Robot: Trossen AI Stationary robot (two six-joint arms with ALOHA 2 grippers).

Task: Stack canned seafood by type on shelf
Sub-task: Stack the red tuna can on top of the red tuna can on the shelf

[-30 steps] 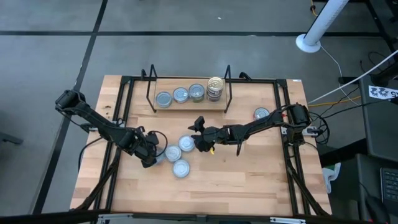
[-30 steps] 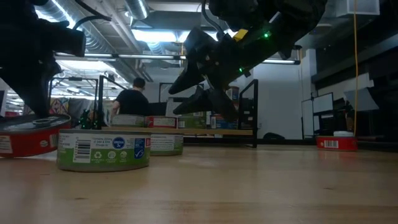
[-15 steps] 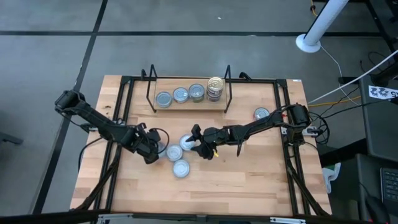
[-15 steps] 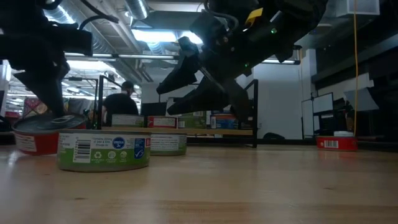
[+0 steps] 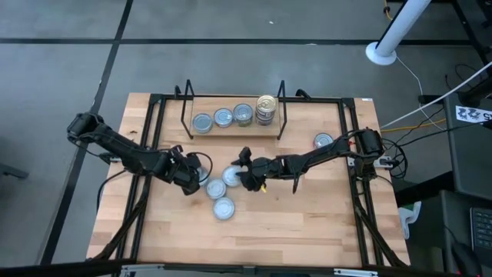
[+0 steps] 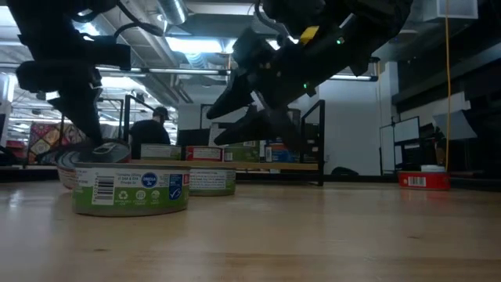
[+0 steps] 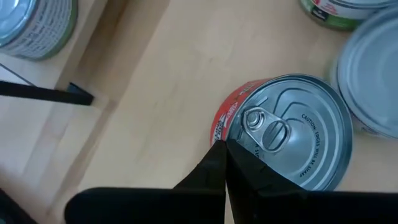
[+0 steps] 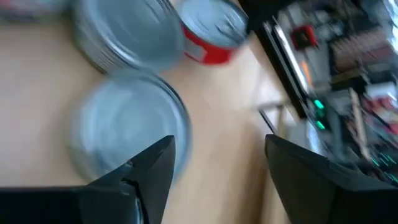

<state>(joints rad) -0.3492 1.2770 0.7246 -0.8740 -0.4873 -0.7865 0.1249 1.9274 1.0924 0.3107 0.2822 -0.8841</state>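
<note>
My left gripper [image 5: 189, 176] [image 7: 224, 148] is shut on a red-labelled can [image 7: 292, 134] [image 5: 200, 174] [image 6: 72, 168] left of the table's middle. Three more silver-lidded cans rest flat on the wood close by: a green-labelled one [image 5: 223, 208] [image 6: 130, 188] and two others [image 5: 214, 189] [image 5: 231, 176]. My right gripper [image 5: 247, 171] [image 8: 217, 180] [image 6: 244, 117] hangs open above the table, just right of those cans. The shelf [image 5: 231, 130] stands at the far edge with three single cans [image 5: 223, 117] and a stack topped by a gold lid [image 5: 266, 103]. Another can [image 5: 323, 141] lies at the right. My left gripper pinches the red can's rim [image 7: 239, 138] next to the pull tab, between its two fingertips. The fingers come from above, slanting from the table's left. The can's lid faces up. The green can hides its bottom in the low view, so I cannot tell whether it is lifted clear.
Black frame rails [image 5: 154, 123] [image 5: 347, 123] run along the table's left, right and far sides. A person [image 6: 149, 129] stands in the room beyond the table. Bare wood [image 5: 300, 215] lies toward the near right.
My left gripper has moved toward the far edge and a little to the right, staying shut, and the red can has come along, closer to the other cans. My right gripper swung slightly toward the near edge and back again, staying open.
</note>
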